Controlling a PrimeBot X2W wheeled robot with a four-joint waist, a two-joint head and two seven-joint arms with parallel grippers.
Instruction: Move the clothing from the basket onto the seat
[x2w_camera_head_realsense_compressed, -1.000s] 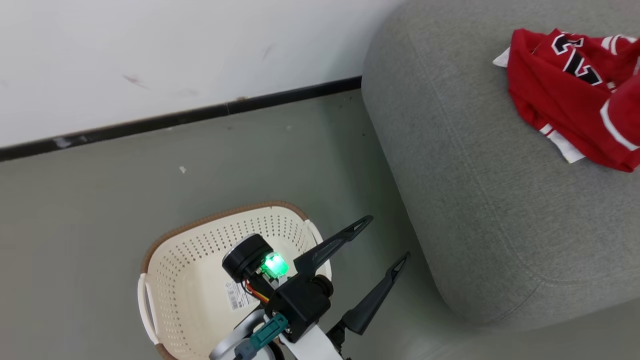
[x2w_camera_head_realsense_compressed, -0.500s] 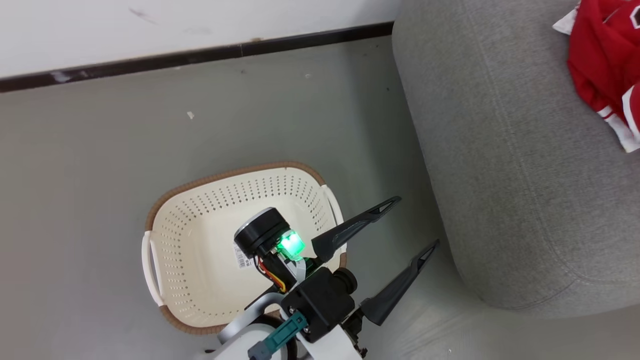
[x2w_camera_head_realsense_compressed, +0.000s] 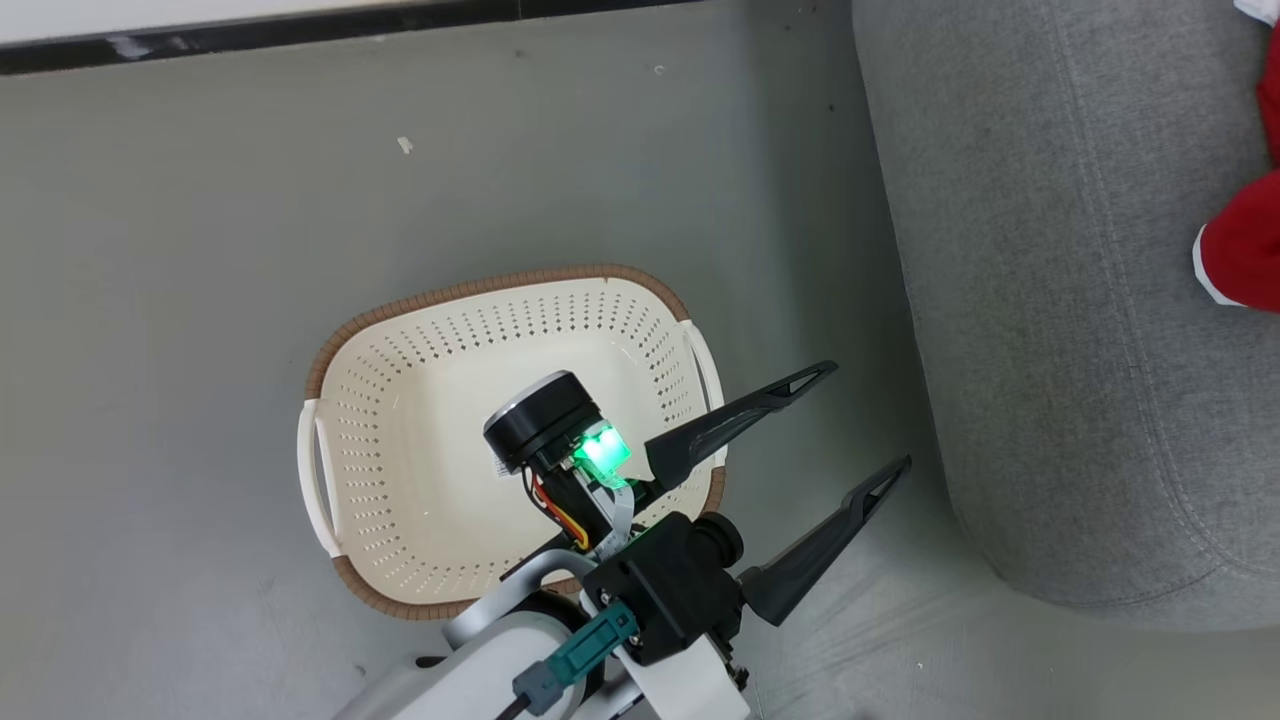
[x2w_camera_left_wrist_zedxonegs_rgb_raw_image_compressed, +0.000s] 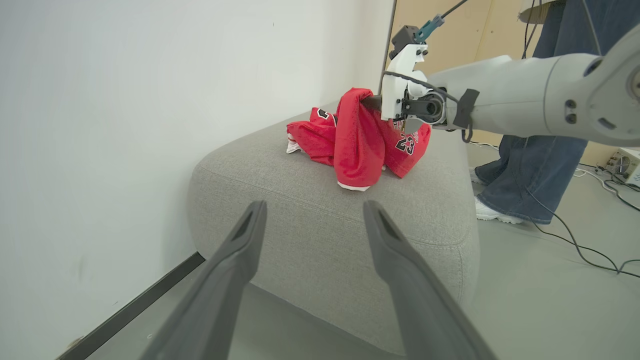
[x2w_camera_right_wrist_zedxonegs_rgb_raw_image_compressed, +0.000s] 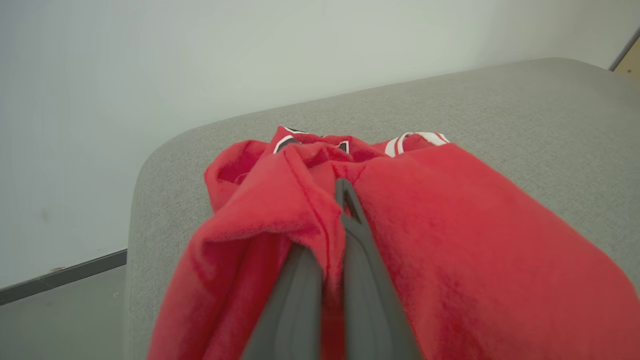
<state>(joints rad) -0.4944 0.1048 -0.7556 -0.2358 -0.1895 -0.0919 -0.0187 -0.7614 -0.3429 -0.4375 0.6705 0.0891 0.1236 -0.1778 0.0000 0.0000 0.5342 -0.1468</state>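
Over the grey woven-fabric sofa (x2w_camera_left_wrist_zedxonegs_rgb_raw_image_compressed: 325, 225) my right claw (x2w_camera_right_wrist_zedxonegs_rgb_raw_image_compressed: 336, 215) clamps a soft red jersey (x2w_camera_right_wrist_zedxonegs_rgb_raw_image_compressed: 450, 240), awaiting release. Beside the sofa the cream perforated plastic basket (x2w_camera_head_realsense_compressed: 400, 380) looks empty, left claw (x2w_camera_head_realsense_compressed: 868, 416) wide.

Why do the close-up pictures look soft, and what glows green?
Head view: even light, sharp; a green lamp glares. Left wrist view: wide lens stretches the near jaws, slightly soft. Right wrist view: clothing close to the lens blurs.

Atop seat (x2w_camera_left_wrist_zedxonegs_rgb_raw_image_compressed: 325, 220), clothing (x2w_camera_left_wrist_zedxonegs_rgb_raw_image_compressed: 357, 145); basket (x2w_camera_head_realsense_compressed: 380, 420) beside
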